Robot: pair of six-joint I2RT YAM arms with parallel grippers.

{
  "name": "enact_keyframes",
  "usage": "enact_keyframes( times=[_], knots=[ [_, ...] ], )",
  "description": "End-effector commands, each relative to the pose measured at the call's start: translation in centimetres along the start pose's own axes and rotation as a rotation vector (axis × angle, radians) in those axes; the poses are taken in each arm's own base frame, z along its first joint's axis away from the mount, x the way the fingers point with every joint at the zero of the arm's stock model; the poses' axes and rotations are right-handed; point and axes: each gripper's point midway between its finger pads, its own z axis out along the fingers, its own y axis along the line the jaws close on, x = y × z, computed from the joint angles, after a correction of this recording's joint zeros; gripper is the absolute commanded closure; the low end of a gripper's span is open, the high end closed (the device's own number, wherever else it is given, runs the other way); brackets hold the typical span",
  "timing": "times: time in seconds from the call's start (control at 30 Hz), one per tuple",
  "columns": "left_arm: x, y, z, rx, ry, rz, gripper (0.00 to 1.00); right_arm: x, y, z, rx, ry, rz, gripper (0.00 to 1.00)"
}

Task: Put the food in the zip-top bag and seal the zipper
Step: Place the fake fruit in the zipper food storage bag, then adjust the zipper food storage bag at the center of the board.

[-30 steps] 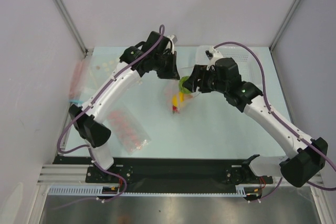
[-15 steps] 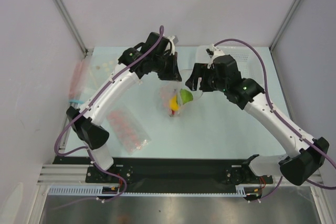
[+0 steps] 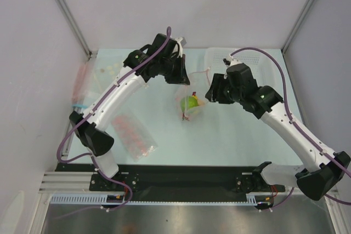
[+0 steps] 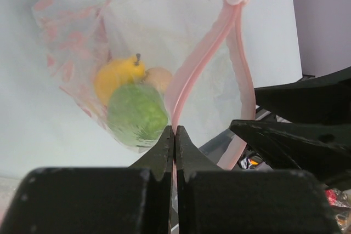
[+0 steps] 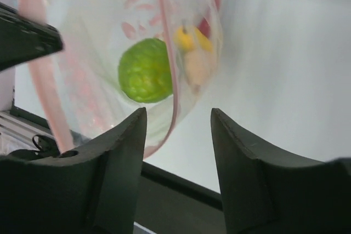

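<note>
My left hand (image 4: pixel 174 131) is pinched shut on the pink zipper (image 4: pixel 198 65), the two black fingers pressed flat together with the strip running up out of them. My right hand (image 5: pixel 178 114) is open just beside the bag (image 3: pixel 191 106), its fingers spread and holding nothing. The bag hangs from the left hand over the middle of the table (image 3: pixel 236 132); I can't tell whether its bottom touches. It is thin, clear, crinkled film with faint pink marks. Its mouth gapes in a loop. Inside lie the bumpy round green fruit (image 4: pixel 137 114), the smooth yellow pear (image 4: pixel 116 79) with a dark stem, the beige bulb (image 4: pixel 159 78) and a dark red sliver I take for the chili (image 5: pixel 204 27). The table is a pale, glossy blue-green sheet, shut in by plain grey-lilac walls (image 3: pixel 164 4) with metal posts (image 3: pixel 66 12) at the corners. A flat packet (image 3: pixel 132 133) of pink-red rounds lies near the left arm.
</note>
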Motion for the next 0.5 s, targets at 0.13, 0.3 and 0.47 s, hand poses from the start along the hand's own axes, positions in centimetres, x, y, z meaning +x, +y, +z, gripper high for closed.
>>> enact_keyframes(
  times=[0.13, 0.3, 0.47],
  knots=[
    [-0.8, -1.6, -2.4, 0.049, -0.064, 0.007, 1.0, 0.1, 0.4, -0.2, -0.012, 0.011, 0.005, 0.78],
    [0.8, -1.4, -1.7, 0.027, -0.005, 0.014, 1.0, -2.2, 1.7, -0.4, -0.048, -0.04, -0.024, 1.0],
    [1.6, -3.0, -2.2, 0.038, 0.026, 0.025, 1.0, -4.0, 3.6, -0.8, -0.121, -0.066, -0.03, 1.0]
  ],
)
